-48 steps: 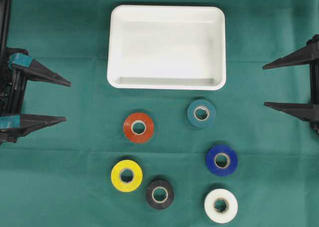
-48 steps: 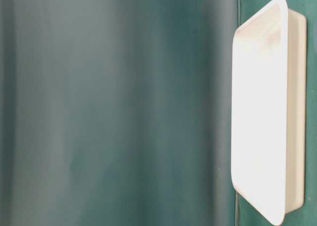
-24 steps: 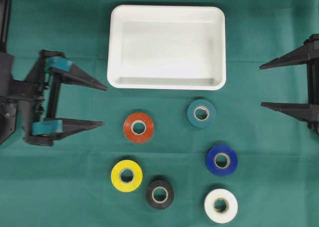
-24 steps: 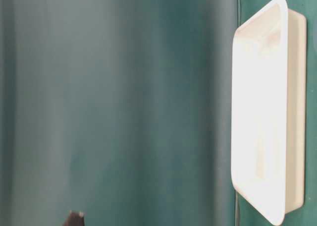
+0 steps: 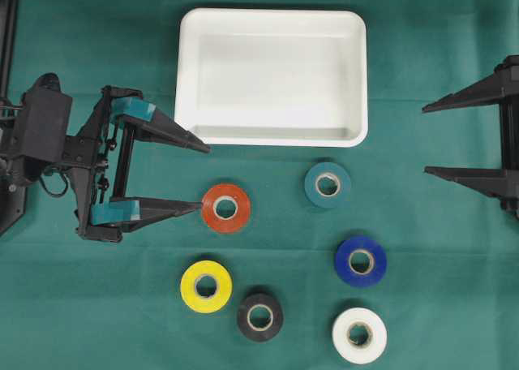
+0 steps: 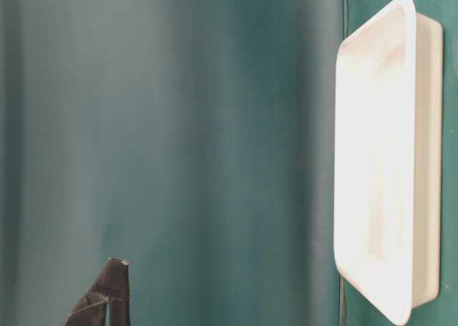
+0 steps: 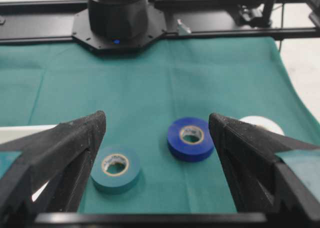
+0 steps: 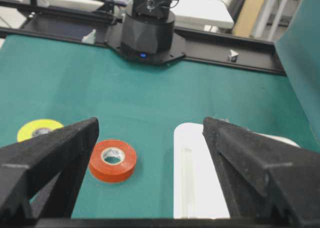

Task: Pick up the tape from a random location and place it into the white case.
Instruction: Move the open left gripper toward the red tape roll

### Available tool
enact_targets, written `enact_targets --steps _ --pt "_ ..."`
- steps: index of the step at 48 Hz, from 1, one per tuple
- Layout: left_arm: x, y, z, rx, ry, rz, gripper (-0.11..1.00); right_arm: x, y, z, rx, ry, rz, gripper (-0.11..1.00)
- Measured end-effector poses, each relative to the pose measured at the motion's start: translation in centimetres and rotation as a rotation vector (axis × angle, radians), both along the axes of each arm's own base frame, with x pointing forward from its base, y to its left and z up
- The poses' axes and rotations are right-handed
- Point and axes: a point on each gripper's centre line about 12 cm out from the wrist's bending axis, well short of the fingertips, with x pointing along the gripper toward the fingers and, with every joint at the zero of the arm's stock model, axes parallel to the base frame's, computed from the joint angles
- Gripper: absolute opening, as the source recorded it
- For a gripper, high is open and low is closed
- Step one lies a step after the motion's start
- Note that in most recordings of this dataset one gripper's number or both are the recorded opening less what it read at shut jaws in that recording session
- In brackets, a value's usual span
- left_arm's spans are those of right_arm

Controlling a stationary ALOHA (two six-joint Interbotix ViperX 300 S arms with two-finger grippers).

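Note:
The white case [image 5: 272, 136] lies empty at the back centre of the green cloth. In front of it, several tape rolls lie flat; the red roll [image 5: 211, 209] is nearest my left gripper [image 5: 204, 178], which is open, its lower fingertip almost at the roll's left edge. My right gripper [image 5: 425, 139] hangs open at the right edge, holding nothing. Ahead of the left gripper [image 7: 157, 119], the left wrist view has the teal roll [image 7: 116, 180] and the blue roll [image 7: 190, 149]. The right wrist view has the red roll [image 8: 112, 172] and the case [image 8: 192, 178] beyond the right gripper [image 8: 150, 122].
Other rolls: teal [image 5: 313, 185], blue [image 5: 346, 262], yellow [image 5: 191, 287], black [image 5: 246, 318], white [image 5: 345, 337]. The table-level view shows the case [image 6: 379, 161] side-on and a dark left fingertip [image 6: 114, 283] at the bottom.
My left arm has swung in from the left edge towards the red roll, jaws still wide. The right arm has barely moved. Rolls and case are unmoved.

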Motion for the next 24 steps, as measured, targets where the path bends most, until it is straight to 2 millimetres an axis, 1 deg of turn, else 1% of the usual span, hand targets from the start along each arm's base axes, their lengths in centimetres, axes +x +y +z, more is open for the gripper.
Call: enact_targets --steps 13,20,24 --pt "0.3 0.1 -0.2 0.000 0.065 0.004 0.96 0.0 0.0 0.0 0.000 0.003 0.000 0.90" --pt "1.1 0.0 -0.1 0.006 0.138 0.004 0.96 0.0 0.0 -0.1 -0.002 0.011 0.001 0.90" --pt "1.8 0.0 -0.3 0.010 0.193 0.006 0.96 0.0 0.0 -0.2 0.000 0.017 0.000 0.90"
